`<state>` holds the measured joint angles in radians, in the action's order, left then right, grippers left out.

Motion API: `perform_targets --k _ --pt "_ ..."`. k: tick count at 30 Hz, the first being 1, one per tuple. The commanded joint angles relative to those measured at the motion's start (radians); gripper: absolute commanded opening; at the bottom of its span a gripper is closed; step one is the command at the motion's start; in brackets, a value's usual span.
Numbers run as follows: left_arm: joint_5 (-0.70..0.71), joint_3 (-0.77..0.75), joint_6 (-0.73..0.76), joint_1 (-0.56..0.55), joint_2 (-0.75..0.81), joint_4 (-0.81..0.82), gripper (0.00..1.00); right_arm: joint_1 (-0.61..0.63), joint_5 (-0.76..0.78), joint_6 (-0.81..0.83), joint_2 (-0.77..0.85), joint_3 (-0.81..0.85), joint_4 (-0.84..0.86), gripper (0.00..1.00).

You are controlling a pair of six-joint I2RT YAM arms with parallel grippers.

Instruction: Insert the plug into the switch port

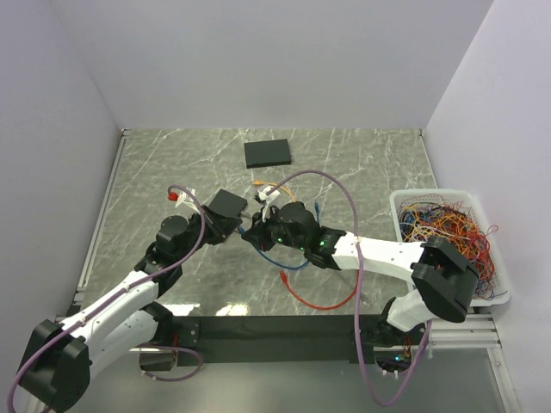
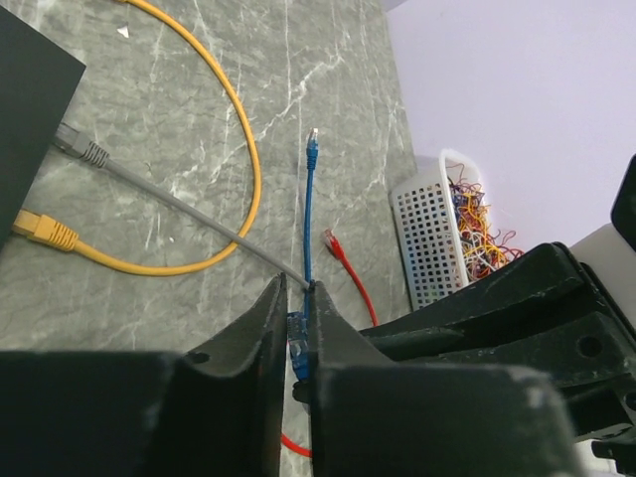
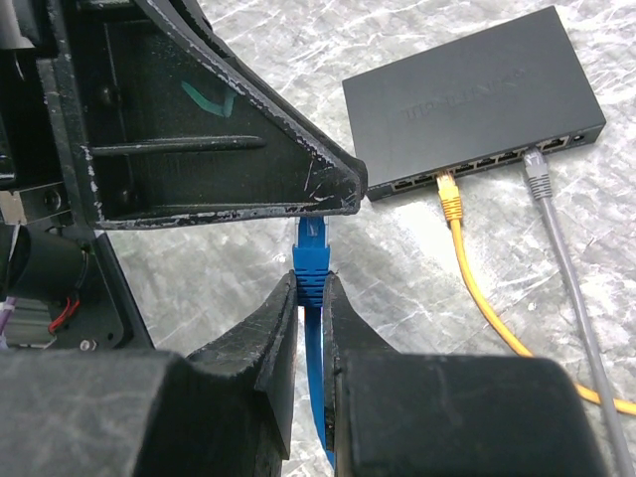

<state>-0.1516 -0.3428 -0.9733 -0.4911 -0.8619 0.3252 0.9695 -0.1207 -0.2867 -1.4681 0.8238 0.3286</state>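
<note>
Two leads, a yellow cable (image 3: 467,268) and a grey cable (image 3: 561,258), sat plugged into the network switch (image 3: 467,99). The blue Ethernet plug (image 3: 311,243) was not yet in, well short of the ports. The right gripper (image 3: 310,283) pinched its boot tight, and the left gripper (image 2: 296,293) seemed closed on the blue cable (image 2: 309,199).

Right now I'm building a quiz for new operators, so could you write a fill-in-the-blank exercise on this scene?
The plug gripped by the right end effector is ____.
Next to the grey cable, the other cable in the switch is ____.
The basket by the wall is ____.
Missing words: blue, yellow, white.
</note>
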Motion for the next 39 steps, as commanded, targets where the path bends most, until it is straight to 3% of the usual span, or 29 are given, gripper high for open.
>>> perform_targets --k 1,4,6,7,11,14,19,22,39 --pt "0.01 -0.036 -0.002 -0.01 0.006 0.021 0.07 -0.009 0.019 -0.009 0.02 0.003 0.043 0.0" --pt "0.014 -0.035 0.001 -0.014 0.003 0.021 0.01 -0.009 0.038 -0.015 0.022 0.008 0.032 0.01" --pt "0.015 -0.033 -0.002 -0.014 0.0 0.023 0.0 -0.009 0.044 -0.016 0.025 0.006 0.03 0.19" --pt "0.017 -0.032 -0.002 -0.015 -0.002 0.025 0.01 -0.009 0.05 -0.019 0.032 0.003 0.029 0.37" --pt "0.017 -0.03 -0.001 -0.017 -0.006 0.028 0.01 -0.015 0.056 -0.031 0.061 -0.023 0.056 0.54" --pt "0.018 -0.03 -0.002 -0.017 -0.008 0.031 0.01 -0.025 0.039 -0.04 0.078 -0.044 0.079 0.54" --pt "0.021 -0.028 -0.005 -0.02 -0.006 0.034 0.0 -0.04 -0.022 -0.049 0.068 -0.043 0.087 0.41" --pt "0.023 -0.028 -0.004 -0.02 -0.006 0.035 0.01 -0.043 -0.043 -0.052 0.06 -0.038 0.093 0.38" --pt "0.018 -0.033 -0.01 -0.029 -0.016 0.046 0.01 -0.043 -0.079 -0.051 0.025 -0.012 0.079 0.36"
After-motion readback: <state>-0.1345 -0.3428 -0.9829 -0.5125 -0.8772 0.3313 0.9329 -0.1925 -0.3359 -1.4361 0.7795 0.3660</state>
